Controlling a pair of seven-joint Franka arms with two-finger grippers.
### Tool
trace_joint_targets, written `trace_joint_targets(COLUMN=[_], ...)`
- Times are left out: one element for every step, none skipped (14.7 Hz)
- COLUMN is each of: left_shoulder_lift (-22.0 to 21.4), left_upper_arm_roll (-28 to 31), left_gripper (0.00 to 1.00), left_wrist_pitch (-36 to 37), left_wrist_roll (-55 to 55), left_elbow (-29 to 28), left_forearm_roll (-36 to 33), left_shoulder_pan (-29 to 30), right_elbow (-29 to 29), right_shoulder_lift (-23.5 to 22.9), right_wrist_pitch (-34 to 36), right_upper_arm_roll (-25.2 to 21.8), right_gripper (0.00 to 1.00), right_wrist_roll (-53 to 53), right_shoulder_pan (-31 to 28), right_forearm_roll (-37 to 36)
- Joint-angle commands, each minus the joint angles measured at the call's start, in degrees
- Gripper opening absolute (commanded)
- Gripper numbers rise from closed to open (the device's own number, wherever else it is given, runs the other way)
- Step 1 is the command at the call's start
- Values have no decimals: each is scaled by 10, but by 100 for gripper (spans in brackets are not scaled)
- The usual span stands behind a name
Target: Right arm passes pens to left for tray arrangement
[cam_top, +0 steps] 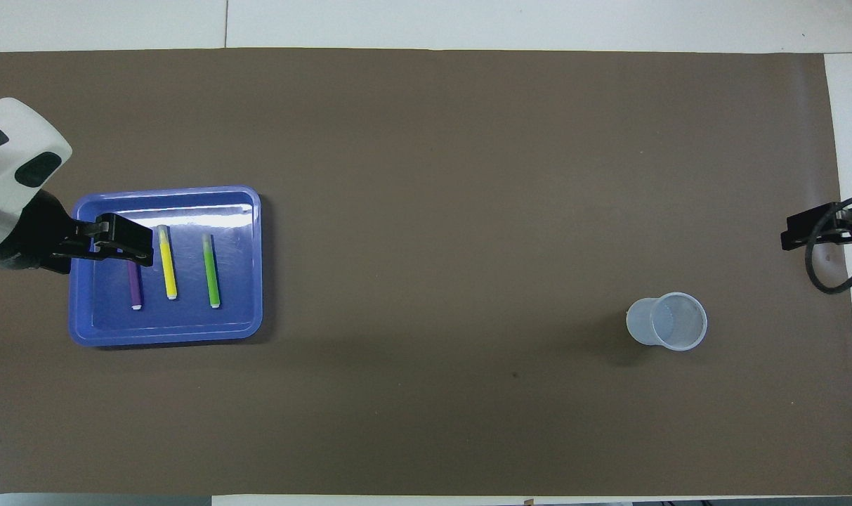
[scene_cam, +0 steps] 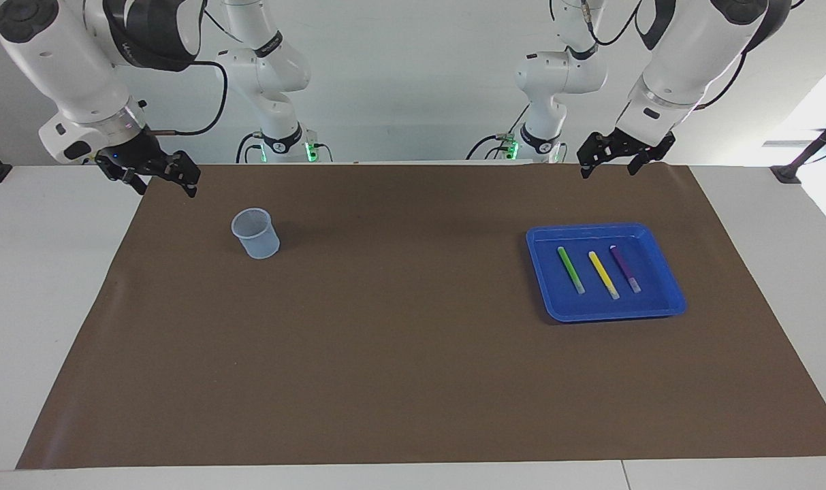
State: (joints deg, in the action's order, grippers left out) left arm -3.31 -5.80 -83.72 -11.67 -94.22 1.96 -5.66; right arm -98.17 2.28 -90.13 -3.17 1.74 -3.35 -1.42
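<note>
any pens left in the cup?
No: the translucent cup looks empty; the green, yellow and purple pens lie in the blue tray.
</note>
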Motion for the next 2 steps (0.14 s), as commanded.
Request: trace_joint_targets(left_shoulder_lift=[4, 4], left_upper_arm_roll=[4, 4], left_gripper=[100, 100], left_wrist_pitch=[-4, -4], left_wrist_roll=[-10, -10], left_elbow=[9, 9], left_forearm_roll=[-8, -8], left_shoulder_pan=[-8, -8], right_elbow=[-9, -10], right_shoulder_lift=[10, 9], right_wrist_pitch=[-3, -3], right_upper_arm_roll=[4, 4], right_gripper=[100, 100], right_wrist_roll=[-6, -6], right_shoulder_pan=[-5, -5], right_forearm_roll=[9, 9])
